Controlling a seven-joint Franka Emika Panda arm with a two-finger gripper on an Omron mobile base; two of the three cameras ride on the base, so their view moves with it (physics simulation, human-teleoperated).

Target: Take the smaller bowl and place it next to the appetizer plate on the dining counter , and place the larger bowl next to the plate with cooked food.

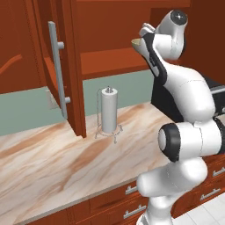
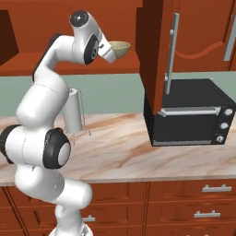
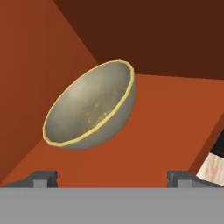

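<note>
We have our gripper (image 3: 113,177) raised into the open upper cabinet, and the relation that matters is plain in the hand view: the smaller bowl (image 3: 89,107) lies straight ahead of the fingers, toward twelve o'clock and a little to eleven. It stands upright but looks tipped in that view, its rim running from about seven o'clock up to one o'clock, with the paler inside turned toward us. The two finger tips (image 3: 43,178) stand wide apart at the bottom of that view, so the jaws are spread and holding nothing. The bowl looks to be clear of both tips, though we cannot tell how far ahead it is.

In the right base view the bowl (image 2: 118,48) sits at the hand's three o'clock, just beyond it, on the red-brown cabinet shelf (image 2: 129,67). We judge the grasp is not yet made, and the next move calls for one finger to pass over the rim.

Below lies a tan marble-look counter (image 1: 52,162) carrying a paper towel holder (image 1: 108,112) and, toward four o'clock in the right base view, a black toaster oven (image 2: 189,113). An open cabinet door (image 1: 59,66) hangs beside the arm.
</note>
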